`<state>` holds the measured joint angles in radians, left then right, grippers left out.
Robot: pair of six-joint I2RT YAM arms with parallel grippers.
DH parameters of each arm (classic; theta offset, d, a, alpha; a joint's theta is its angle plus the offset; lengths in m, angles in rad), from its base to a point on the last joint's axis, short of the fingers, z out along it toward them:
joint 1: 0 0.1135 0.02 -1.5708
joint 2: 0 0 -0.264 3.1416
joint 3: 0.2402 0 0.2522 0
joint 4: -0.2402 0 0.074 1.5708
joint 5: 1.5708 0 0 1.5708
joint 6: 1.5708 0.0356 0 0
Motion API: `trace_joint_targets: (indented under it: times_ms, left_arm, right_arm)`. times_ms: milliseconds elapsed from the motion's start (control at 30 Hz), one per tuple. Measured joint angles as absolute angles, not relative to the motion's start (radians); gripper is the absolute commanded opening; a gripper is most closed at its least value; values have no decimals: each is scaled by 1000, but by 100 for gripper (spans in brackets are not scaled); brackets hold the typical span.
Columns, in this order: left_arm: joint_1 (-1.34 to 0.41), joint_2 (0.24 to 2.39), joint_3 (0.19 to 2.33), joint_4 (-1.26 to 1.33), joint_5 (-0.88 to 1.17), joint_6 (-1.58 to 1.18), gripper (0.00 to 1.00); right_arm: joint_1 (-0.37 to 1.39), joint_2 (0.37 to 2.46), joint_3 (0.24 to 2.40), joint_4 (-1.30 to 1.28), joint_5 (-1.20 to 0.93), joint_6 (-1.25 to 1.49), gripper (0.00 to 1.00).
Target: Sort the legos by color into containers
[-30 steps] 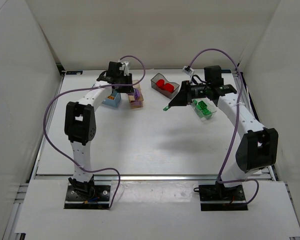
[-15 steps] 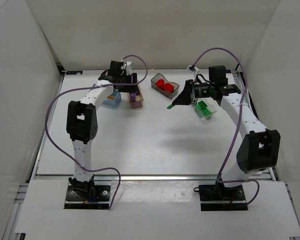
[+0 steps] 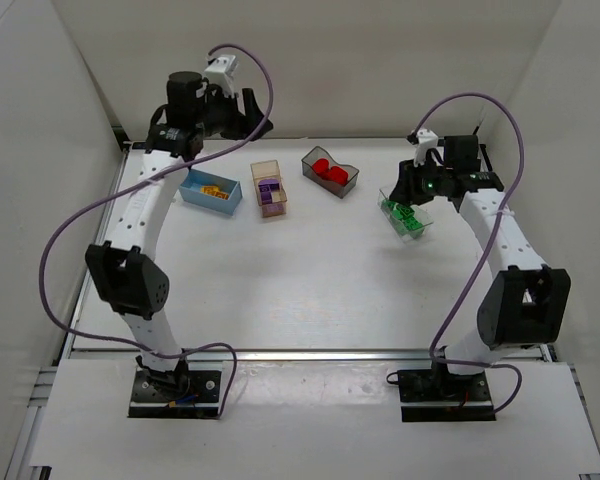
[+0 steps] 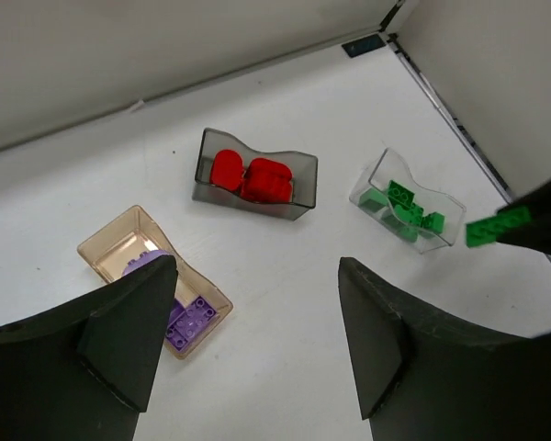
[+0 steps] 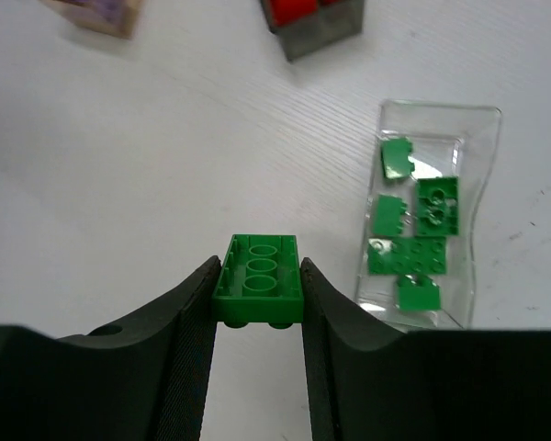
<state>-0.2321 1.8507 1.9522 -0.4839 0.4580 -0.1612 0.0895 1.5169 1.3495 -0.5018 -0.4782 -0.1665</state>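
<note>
One green plastic brick (image 5: 257,287) seems left — the right claw (image 5: 259,270), clamped on it, has come near the clear plastic bin (image 5: 477,119); the left claw (image 4: 257,340), now apart, has risen empty.

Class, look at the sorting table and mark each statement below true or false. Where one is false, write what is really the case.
1. The right pincer grips a green brick. True.
2. The red bricks lie in the light blue bin. False: they lie in the dark grey bin.
3. The left pincer is shut on a brick. False: it is open and holds nothing.
4. The clear bin holds only green bricks. True.
5. The purple bricks lie in the tan bin. True.
</note>
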Motion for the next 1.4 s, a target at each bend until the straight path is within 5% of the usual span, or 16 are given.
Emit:
trace_joint_targets:
  times_ms: [567, 1033, 1400]
  left_arm:
    - [-151, 1713, 1725, -585, 407, -86, 99]
    - [-125, 1713, 1674, -636, 348, -56, 99]
    - [-65, 1702, 1600, -647, 336, -80, 99]
  right_arm:
    - [-31, 1833, 1435, -527, -289, -275, 2]
    - [-10, 1935, 1497, -522, -284, -303, 64]
    - [5, 1846, 1498, -532, -276, -291, 85]
